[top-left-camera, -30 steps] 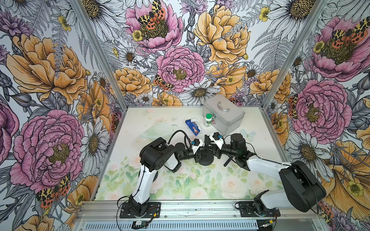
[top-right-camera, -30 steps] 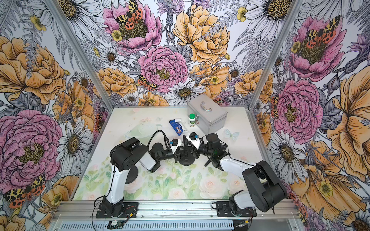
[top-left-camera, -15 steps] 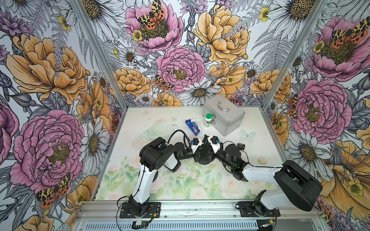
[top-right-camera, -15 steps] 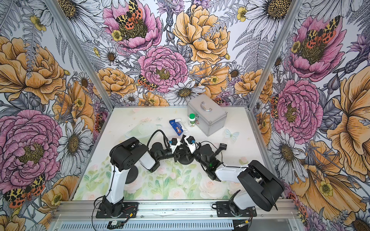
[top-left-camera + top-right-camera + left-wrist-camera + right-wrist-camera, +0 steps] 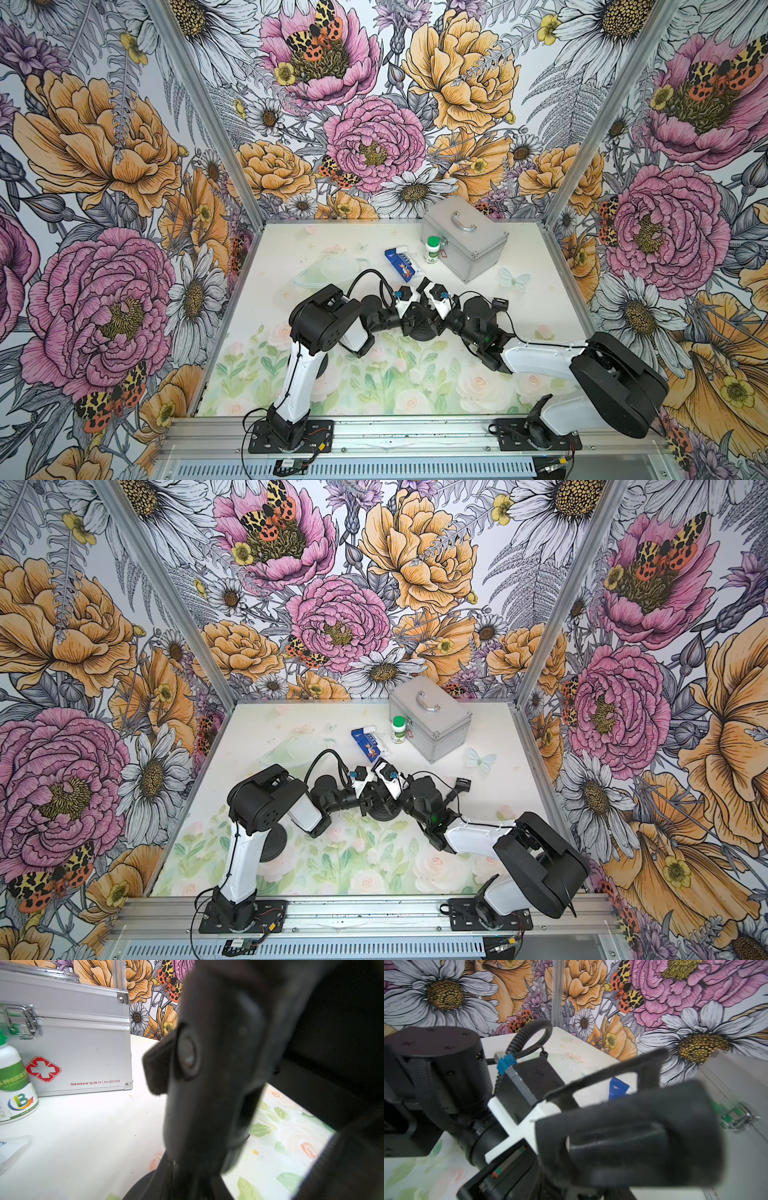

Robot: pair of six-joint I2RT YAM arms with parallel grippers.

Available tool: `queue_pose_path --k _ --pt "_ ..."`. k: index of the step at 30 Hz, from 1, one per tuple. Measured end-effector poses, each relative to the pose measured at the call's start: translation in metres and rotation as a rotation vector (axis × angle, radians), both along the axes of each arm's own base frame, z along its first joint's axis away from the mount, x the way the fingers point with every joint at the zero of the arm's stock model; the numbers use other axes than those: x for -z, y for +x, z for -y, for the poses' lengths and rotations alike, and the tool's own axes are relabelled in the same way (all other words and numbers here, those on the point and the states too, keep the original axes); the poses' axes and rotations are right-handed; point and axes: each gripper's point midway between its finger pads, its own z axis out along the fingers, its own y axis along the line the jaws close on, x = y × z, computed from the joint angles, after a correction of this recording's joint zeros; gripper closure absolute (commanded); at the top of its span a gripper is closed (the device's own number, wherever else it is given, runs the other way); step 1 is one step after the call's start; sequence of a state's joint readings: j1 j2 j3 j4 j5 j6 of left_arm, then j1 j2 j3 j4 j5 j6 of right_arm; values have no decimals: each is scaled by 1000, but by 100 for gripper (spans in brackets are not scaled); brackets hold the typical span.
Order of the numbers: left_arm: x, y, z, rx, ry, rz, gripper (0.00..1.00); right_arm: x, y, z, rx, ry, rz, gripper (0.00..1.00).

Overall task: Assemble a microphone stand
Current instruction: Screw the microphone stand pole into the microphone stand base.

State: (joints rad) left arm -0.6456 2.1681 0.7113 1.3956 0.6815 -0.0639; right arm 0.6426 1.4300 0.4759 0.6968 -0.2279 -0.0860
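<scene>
Meeting over the middle of the bench (image 5: 291, 257), both arms crowd the microphone stand (image 5: 422, 332), whose round black base lies flat on the bench in both top views. The left gripper (image 5: 409, 321) is partly open at the stand's side; whether it pinches any part is hidden. The right gripper (image 5: 437, 319) faces it from the opposite side, and its spread cannot be told. Farther back stand a silver first-aid case (image 5: 465, 239), a green-capped bottle (image 5: 432, 249) just beside it, and a blue carton (image 5: 400, 264).
</scene>
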Motion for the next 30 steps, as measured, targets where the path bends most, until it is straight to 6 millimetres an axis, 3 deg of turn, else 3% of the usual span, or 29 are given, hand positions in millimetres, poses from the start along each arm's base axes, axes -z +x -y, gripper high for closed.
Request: queue_pose_path --k 4,12,15,18,19,22,24,25,30 --pt "0 0 0 3 0 3 78 3 -7 0 -205 -43 -63 53" --pt "-1 -3 2 16 1 10 78 -7 -9 8 -403 -55 -126 54" --pt "-1 -3 2 16 1 10 78 -11 -4 5 -456 -49 -144 62" --pt "-1 -3 3 20 1 11 78 -7 -3 3 -478 -54 -163 77" --pt "-1 -3 3 20 1 10 78 -6 -1 4 -475 -57 -162 82" --pt "0 -3 3 19 1 9 78 -5 2 4 -452 -62 -159 84" --pt "-1 -3 3 19 1 9 78 -4 3 3 -400 -51 -152 96" --pt "-1 -3 3 18 1 9 78 -3 3 3 -360 -38 -139 99" --pt "-1 -4 3 21 0 11 78 -2 2 0 -9 35 -36 100"
